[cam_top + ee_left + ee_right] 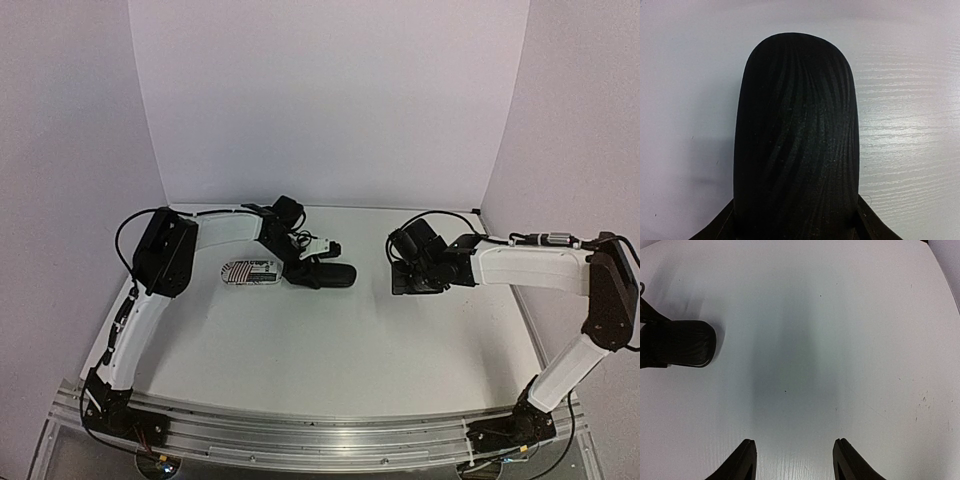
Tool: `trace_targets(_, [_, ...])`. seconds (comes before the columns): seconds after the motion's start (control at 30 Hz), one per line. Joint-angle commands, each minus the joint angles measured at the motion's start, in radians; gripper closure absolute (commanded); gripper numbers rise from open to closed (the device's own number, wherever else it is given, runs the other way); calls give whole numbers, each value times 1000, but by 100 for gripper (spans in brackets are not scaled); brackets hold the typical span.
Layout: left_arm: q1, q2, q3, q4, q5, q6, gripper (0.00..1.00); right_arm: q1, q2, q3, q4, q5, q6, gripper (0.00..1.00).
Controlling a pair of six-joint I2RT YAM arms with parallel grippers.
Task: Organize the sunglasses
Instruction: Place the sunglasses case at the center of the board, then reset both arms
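White table (pixel 350 340) bears left pincer (pixel 301 264) clasping black case (pixel 335 276), elbow raised.

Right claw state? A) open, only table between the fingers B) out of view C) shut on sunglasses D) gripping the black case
A: in the right wrist view the right claw has its fingers apart with only table between them; the black case lies well off at the view's left.
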Motion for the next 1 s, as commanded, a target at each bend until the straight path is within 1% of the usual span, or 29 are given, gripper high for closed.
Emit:
trace_targets(0.0, [-2, 9, 47, -27, 21, -19, 46, 5, -21, -6, -1, 16, -4, 46])
trace_targets(0.03, [-2, 8, 38, -32, 18, -11, 41, 5, -21, -6, -1, 16, -5, 45])
trace_targets(0.1, [-2, -1, 20, -29, 15, -6, 28, 5, -19, -5, -1, 17, -6, 43])
trace_targets(0.17, [-2, -9, 11, -23, 14, -11, 18, 5, -15, -3, -1, 16, -6, 43])
trace_targets(0.27, [-2, -16, 6, -4, 10, -30, 9, 5, -7, 4, 0, 8, -8, 42])
trace_targets(0.37, [-2, -24, 8, 8, 9, -43, 5, 5, 1, 8, -1, 2, -12, 42])
trace_targets(0.4, [-2, -27, 7, 13, 10, -49, 2, 5, 1, 8, 0, 1, -12, 41])
trace_targets(0.6, [-3, -120, -28, 93, 11, -95, 0, 5, -10, 18, 3, 21, -28, 40])
trace_targets(0.7, [-1, -214, -16, 108, 5, -136, 0, 4, -23, 22, 20, 67, -53, 35])
trace_targets(0.73, [0, -244, -18, 111, 2, -147, 0, 2, -28, 22, 34, 84, -66, 33])
trace_targets(0.8, [0, -363, -51, 115, -6, -179, 0, -17, -54, 15, 88, 90, -104, 24])
trace_targets(0.87, [6, -483, -127, 144, -41, -260, 0, -49, -87, -11, 178, 71, -153, 9])
trace_targets(0.9, [14, -570, -178, 166, -63, -315, 0, -68, -107, -30, 225, 57, -175, 3])
trace_targets(0.97, [62, -716, -295, 208, -128, -457, 0, -131, -156, -89, 330, 14, -210, 2])
